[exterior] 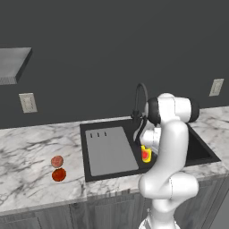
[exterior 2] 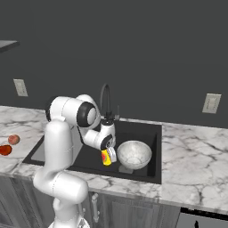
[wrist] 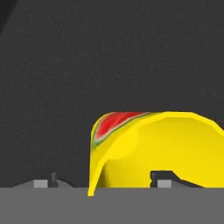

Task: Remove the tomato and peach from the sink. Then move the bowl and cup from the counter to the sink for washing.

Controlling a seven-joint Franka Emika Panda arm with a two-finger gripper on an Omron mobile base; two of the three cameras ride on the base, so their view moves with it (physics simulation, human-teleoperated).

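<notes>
Bowl shows for you from the right base camera, inside the sink beside the cup. Your claw straddles one wall of the cup, fingers spread. Peach and tomato sit on the surface.

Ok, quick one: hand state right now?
Hand: fingers spread either side of one wall of the cup in the sink; whether it grips cannot be told.

the bowl and cup sit side by side in the sink; tomato and peach lie on the counter left of it
</notes>
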